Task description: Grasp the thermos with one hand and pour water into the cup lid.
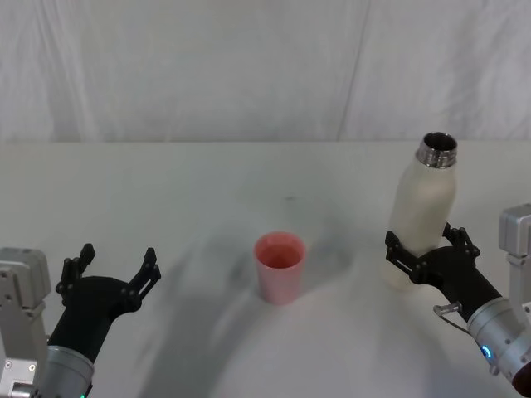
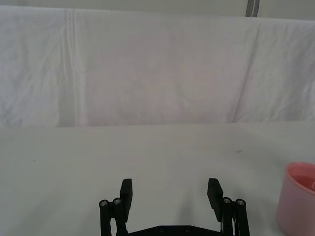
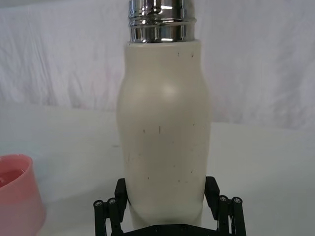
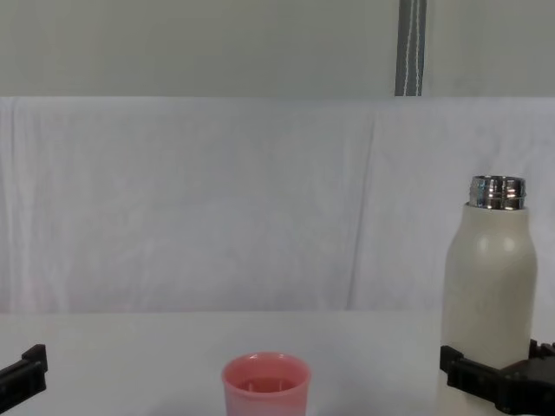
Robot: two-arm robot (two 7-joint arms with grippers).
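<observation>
The thermos [image 1: 425, 211] stands upright on the white worktop [image 1: 207, 182], to the right of the cup lid and well apart from it. Its steel neck [image 1: 437, 150] is uncapped and the mouth is open; what is inside cannot be seen. The right tool [image 1: 430, 251] is round the lower body of the thermos, one finger [image 3: 121, 189] on each side, touching or very nearly touching the wall; the base looks set on the worktop.

The cup lid [image 1: 280, 267] stands upright with its rim up, and there is bare worktop all round it. Its inside is pink; whether it holds any water cannot be told. Between the cup lid and the thermos the worktop is free.

The left tool [image 1: 109, 269] hangs low over the worktop, well to the left of the cup lid, its fingers [image 2: 126, 193] spread wide with nothing between them. Behind the cup lid the worktop runs back to a white cloth backdrop [image 1: 249, 66], far from everything.
</observation>
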